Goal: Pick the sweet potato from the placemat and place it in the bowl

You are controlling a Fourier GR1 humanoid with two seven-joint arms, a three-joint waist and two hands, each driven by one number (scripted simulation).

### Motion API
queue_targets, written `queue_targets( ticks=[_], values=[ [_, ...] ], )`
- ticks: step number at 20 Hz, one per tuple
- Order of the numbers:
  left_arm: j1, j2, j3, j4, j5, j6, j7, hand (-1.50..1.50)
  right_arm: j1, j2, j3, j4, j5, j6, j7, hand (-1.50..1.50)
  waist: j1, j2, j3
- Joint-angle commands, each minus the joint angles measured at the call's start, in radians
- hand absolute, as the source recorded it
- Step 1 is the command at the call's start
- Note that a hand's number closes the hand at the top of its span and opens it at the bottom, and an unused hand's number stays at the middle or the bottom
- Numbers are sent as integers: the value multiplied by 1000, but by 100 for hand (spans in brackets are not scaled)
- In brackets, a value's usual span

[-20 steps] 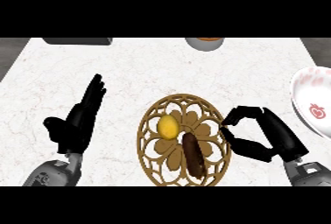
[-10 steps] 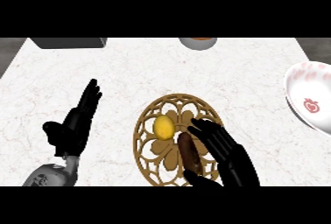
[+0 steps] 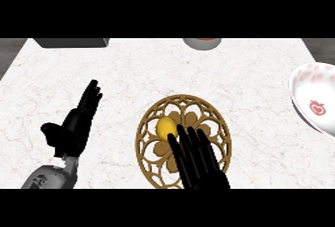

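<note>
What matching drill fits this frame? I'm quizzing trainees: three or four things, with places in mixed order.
Things:
1. bowl
2. lemon
3. right hand
4. left hand

Places:
A. open, left of the placemat
B. right edge of the counter
C. over the placemat's lower half
D. on the placemat, above the fingers

Pairs: 1-B, 2-D, 3-C, 4-A

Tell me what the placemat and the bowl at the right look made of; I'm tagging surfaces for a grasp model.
The placemat looks like carved wood or woven rattan: matt tan-brown, with openwork petal cut-outs that show the counter through them. The bowl looks like glazed ceramic: smooth white with pink blotches and a red motif inside. Neither can be told for certain.
</note>
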Motion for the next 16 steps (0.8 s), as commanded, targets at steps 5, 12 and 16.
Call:
queue_targets(
  ticks=[5, 12, 16],
  values=[
    [-47, 4, 24, 8, 5, -31, 18, 0, -99, 81, 107, 6, 29, 276, 429, -150, 27, 9, 2],
    [-78, -33, 20, 44, -11, -32, 17, 0, -154, 81, 111, 47, -98, 377, 628, -150, 26, 11, 3],
    [-35, -54, 7, 38, -28, -40, -17, 0, -205, 83, 74, 82, -184, 386, 642, -150, 30, 10, 4]
  ],
)
